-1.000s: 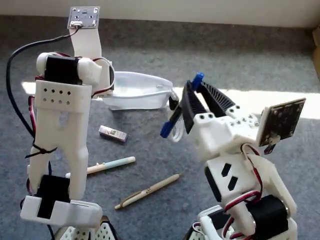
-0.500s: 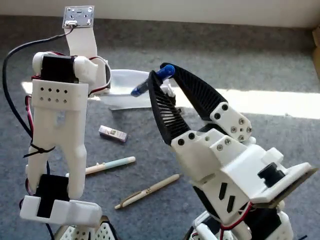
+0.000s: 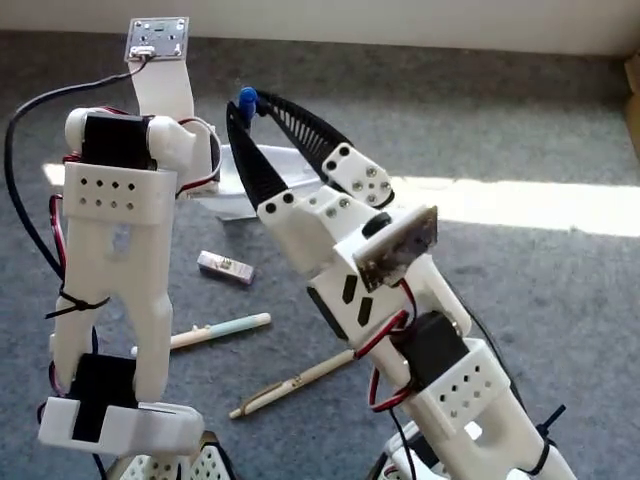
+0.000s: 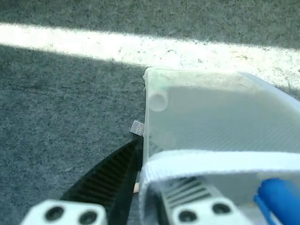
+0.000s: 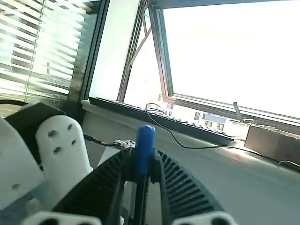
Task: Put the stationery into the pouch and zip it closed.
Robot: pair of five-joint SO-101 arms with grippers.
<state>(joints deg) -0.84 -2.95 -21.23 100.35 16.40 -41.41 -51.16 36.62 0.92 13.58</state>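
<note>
The clear pouch (image 3: 283, 160) lies open on the grey carpet at the back. My left gripper (image 4: 145, 187) is shut on the pouch's (image 4: 220, 122) white zip edge, one finger outside and one inside. Raised above the pouch's left end, close to the left arm, my right gripper (image 3: 245, 105) is shut on a blue pen (image 3: 247, 97), which stands upright between the fingers (image 5: 144, 140). The blue pen's end (image 4: 276, 201) shows at the pouch mouth. A small eraser (image 3: 225, 267), a light-blue pen (image 3: 215, 330) and a beige pen (image 3: 295, 382) lie on the carpet in front.
The left arm's white body (image 3: 120, 230) stands over the left side, beside the loose items. A bright sunlit strip (image 3: 520, 205) crosses the carpet to the right of the pouch, and the carpet there is open.
My right arm swung left and rose with the blue pen, from beside the pouch's right end to above its left end. The left arm barely moved.
</note>
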